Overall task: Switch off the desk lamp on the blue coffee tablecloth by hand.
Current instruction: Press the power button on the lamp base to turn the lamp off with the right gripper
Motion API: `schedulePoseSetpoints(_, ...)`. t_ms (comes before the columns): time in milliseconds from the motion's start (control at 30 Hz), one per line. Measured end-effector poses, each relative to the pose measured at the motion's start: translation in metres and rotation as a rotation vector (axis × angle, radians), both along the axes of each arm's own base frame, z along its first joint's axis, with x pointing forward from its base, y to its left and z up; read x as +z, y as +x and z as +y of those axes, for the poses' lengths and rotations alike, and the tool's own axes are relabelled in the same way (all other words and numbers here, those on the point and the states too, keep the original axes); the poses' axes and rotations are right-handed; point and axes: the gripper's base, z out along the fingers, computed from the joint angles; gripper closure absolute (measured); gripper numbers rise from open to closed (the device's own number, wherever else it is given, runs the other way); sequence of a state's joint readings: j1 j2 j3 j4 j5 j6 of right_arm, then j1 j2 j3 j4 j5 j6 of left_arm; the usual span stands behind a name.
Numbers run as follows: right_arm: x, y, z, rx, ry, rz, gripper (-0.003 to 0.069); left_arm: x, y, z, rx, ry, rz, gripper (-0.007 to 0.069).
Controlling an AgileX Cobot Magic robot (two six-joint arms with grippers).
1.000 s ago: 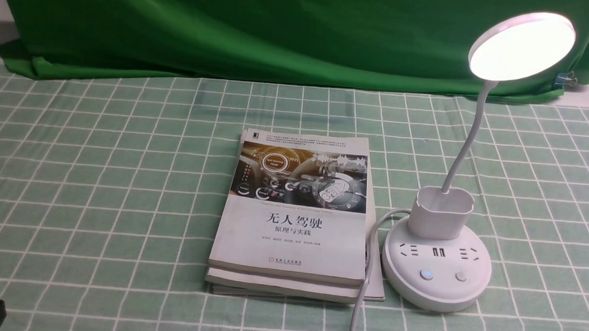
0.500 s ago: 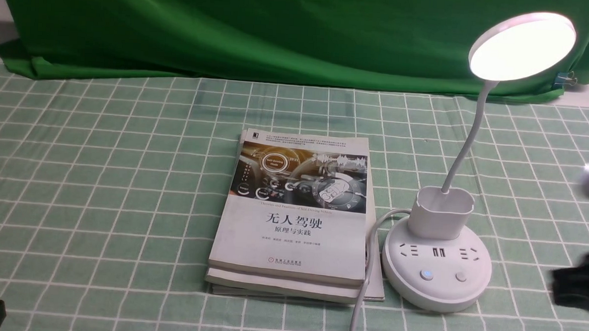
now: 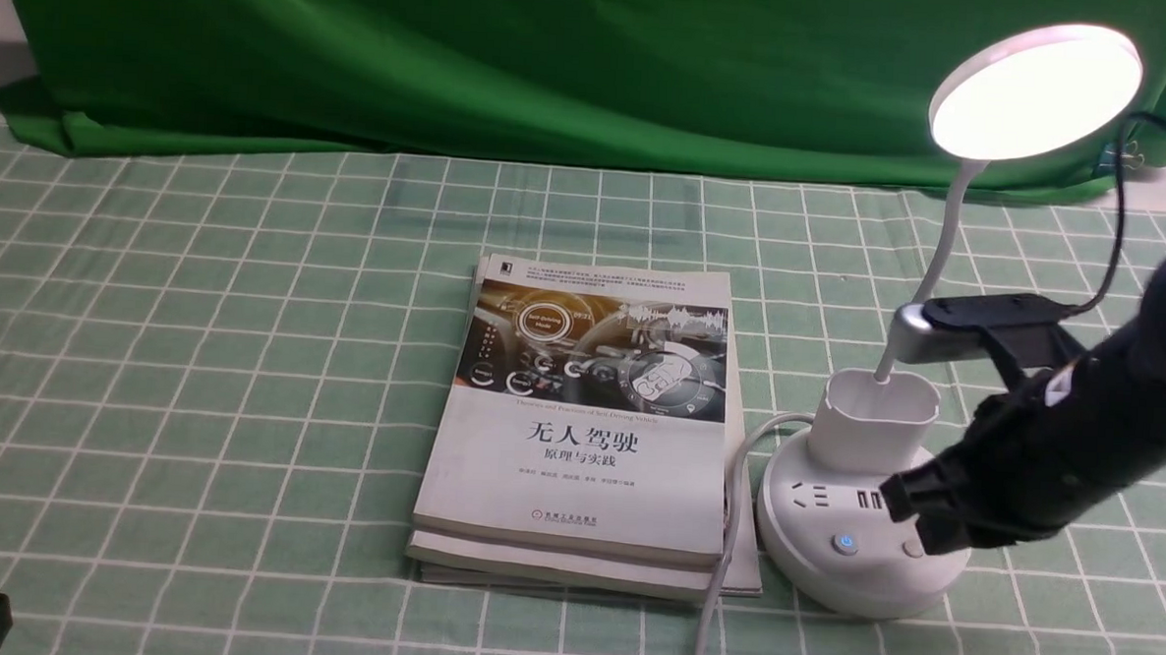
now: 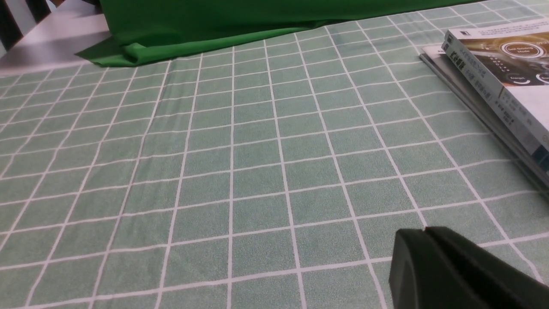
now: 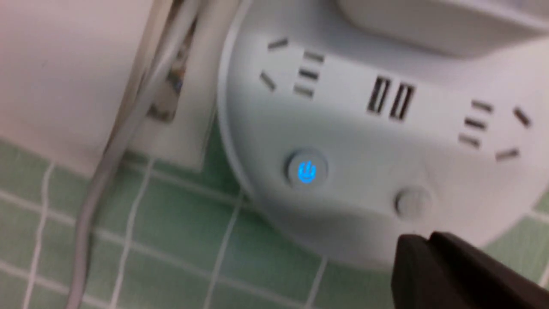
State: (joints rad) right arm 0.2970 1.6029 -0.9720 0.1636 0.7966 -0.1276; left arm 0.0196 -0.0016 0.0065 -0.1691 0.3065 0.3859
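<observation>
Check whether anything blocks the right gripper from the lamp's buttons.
Nothing visible does. The right gripper is over the base of the desk lamp, tip near the plain button; the cable and books lie off to its left.

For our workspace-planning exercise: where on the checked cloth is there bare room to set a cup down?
Free: the wide checked cloth left of the books, and the strip between the books and the green backdrop. Crowded: the right side, where the desk lamp, its cable and the right arm's fingers cluster.

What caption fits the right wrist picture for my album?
Shut black right gripper poised by the white desk lamp's plain round button, beside its glowing blue button.
</observation>
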Motion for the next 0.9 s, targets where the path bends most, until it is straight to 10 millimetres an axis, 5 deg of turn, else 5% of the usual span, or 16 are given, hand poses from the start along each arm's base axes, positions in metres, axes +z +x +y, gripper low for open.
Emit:
schedulePoseSetpoints(567,-0.027,0.015,0.004,-0.033,-0.011,0.039,0.0621,0.000,0.000,0.000,0.000,0.000,0.000,0.0624)
schedulePoseSetpoints(900,-0.011,0.012,0.003,-0.034,0.007,-0.007,0.0621,0.000,0.000,0.000,0.000,0.000,0.000,0.0624)
